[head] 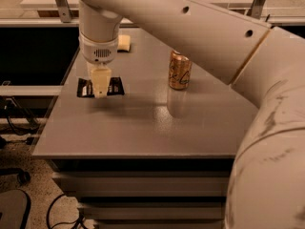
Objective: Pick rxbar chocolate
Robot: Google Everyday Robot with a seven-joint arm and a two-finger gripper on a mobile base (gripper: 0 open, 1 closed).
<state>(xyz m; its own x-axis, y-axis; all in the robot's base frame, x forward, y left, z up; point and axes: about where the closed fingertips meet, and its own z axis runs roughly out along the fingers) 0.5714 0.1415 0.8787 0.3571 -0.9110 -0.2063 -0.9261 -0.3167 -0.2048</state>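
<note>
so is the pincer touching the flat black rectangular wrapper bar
Yes. In the camera view the pincer overlaps the middle of the flat black rxbar wrapper, which has risen with it.

Dim warm overhead light, soft glare on table (200, 128), faint shadow under pincer (99, 92) over rxbar chocolate (116, 86).

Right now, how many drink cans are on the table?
1. The golden can stands upright near the middle of the table, apart from the gripper, which holds the black rxbar chocolate. The arm could hide another.
</note>
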